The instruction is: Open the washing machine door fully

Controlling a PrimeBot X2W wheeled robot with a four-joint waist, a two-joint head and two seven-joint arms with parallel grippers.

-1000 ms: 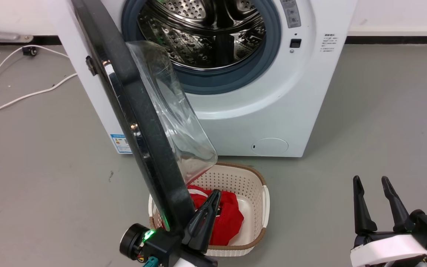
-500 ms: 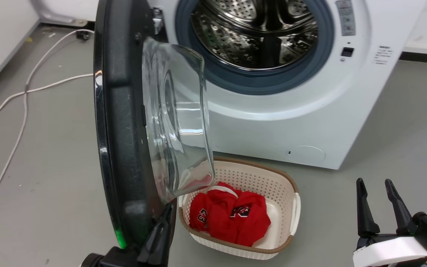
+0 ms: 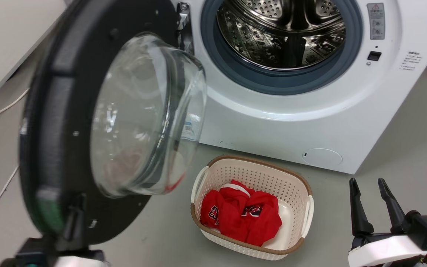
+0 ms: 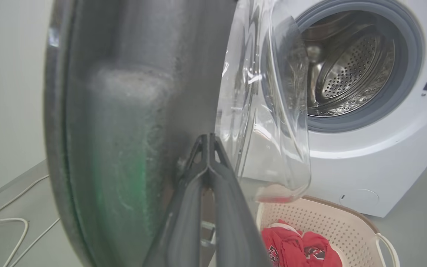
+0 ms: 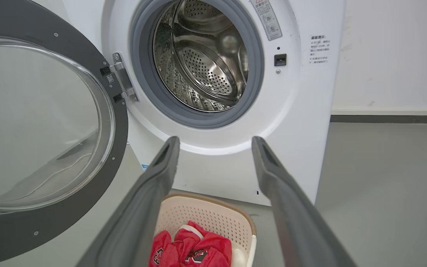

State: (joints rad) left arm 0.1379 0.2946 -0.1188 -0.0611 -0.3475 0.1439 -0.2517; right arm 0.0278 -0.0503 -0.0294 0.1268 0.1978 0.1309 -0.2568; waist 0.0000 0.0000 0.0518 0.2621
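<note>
**Door swung wide, left fingers shut against its inner side**

We see the washing machine door [image 3: 113, 122] standing out from the left of the washing machine [image 3: 272, 126]. It hangs on its metal hinge [image 5: 122, 79] beside the grey-blue rubber ring [image 3: 228, 70], and the steel drum [image 3: 284, 33] is in plain sight. The door's inner side and its bulging glass bowl [image 4: 269, 122] face across towards the basket [image 3: 254, 160] of red clothes [image 3: 243, 218] on the floor in front of the machine.

In the left wrist view, the left gripper [image 4: 208, 139] has its two fingers brought together, their tips meeting. They lie over the door's black inner side, just beside the lower edge of the glass bowl. We cannot tell whether they press on the door or only sit close to it, and nothing is clamped between them.

The right gripper [image 3: 366, 181] is low on the right, well apart from the door. Its fingers are spread wide with nothing between them.
</note>
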